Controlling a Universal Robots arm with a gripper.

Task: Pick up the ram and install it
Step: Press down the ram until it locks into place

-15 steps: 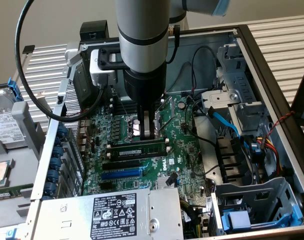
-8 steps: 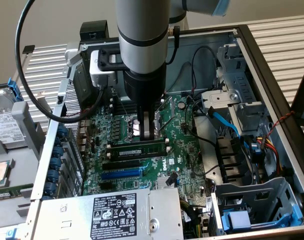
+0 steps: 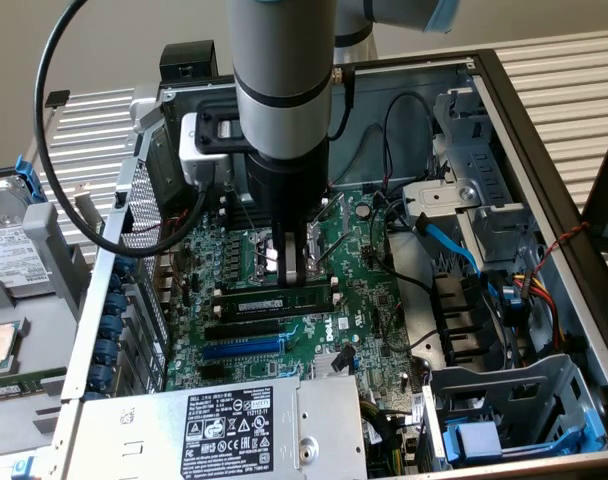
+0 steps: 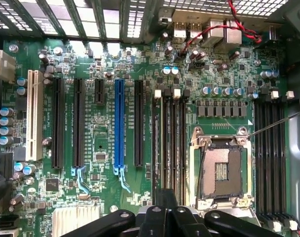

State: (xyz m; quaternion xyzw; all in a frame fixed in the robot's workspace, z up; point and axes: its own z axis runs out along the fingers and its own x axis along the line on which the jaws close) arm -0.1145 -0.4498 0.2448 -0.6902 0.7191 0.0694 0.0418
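We are looking down into an open computer case [image 3: 544,130] with a green motherboard [image 3: 364,290] lying flat inside it. A silver power supply [image 3: 224,430] sits at the near edge.

Our gripper [image 3: 293,268] hangs over the middle of the board, pointing straight down. Its two fingers are squeezed all the way together, and we see nothing between them. In the wrist view the gripper [image 4: 165,207] has its dark fingertips close together above the memory slots [image 4: 169,148], beside the empty processor socket [image 4: 221,170].

The ram [image 3: 284,299] lies right under the fingertips, just a bit nearer to us. It stands on its thin edge in a slot. Its long side runs from the exterior view's left to the exterior view's right, next to the black slots and the blue slot [image 3: 239,348]. We think it isn't pushed all the way in yet.
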